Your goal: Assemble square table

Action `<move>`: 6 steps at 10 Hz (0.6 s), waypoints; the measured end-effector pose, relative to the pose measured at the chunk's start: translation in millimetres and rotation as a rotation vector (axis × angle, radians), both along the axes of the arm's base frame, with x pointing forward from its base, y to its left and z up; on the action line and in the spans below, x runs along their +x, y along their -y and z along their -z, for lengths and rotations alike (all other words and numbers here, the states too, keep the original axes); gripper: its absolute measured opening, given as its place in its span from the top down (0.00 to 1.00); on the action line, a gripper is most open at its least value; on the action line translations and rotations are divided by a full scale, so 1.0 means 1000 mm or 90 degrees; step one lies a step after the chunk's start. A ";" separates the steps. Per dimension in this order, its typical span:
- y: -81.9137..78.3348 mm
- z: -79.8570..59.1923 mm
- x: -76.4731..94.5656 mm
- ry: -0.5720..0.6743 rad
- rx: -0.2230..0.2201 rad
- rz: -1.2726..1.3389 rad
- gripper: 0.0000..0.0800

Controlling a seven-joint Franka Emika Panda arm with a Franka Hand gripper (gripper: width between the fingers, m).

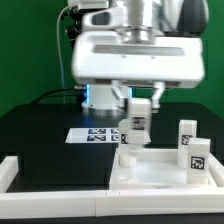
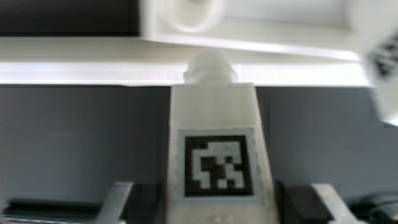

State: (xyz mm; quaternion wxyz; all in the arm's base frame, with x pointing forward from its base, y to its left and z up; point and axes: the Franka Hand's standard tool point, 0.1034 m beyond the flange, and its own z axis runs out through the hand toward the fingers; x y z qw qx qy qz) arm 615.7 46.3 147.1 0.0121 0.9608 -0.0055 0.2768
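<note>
Black tabletop [image 1: 40, 130] fills the scene, green backdrop [image 1: 30, 50] behind, white robot base and arm housing at centre rear. The marker board [image 1: 96, 134], a flat strip of black-and-white tags, lies on the black surface just behind the work area. Plain white bars [image 1: 12, 170] frame the front and the exterior view's left side of the table. The large white square panel [image 1: 160, 172] lies flat at front on the exterior view's right, no containers anywhere. Two short white tagged legs [image 1: 190, 148] stand upright on the panel near its right side in the exterior view, close together. The gripper [image 1: 138, 104] hangs over the panel's near-left corner, jaws partly closed on another white tagged leg [image 1: 135, 125], held upright, tag facing the camera. Wrist view: that leg [image 2: 217, 140] sits between both fingers [image 2: 121, 205], its threaded tip pointing at the panel [image 2: 267, 25] by a hole; cannot tell if the tip touches it.
</note>
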 end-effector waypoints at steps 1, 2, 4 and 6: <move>0.001 -0.001 0.001 0.003 -0.005 -0.004 0.64; 0.002 0.001 0.000 0.001 -0.005 -0.004 0.64; 0.001 0.001 0.000 0.001 -0.005 -0.004 0.64; 0.036 0.001 -0.007 0.000 -0.063 -0.062 0.64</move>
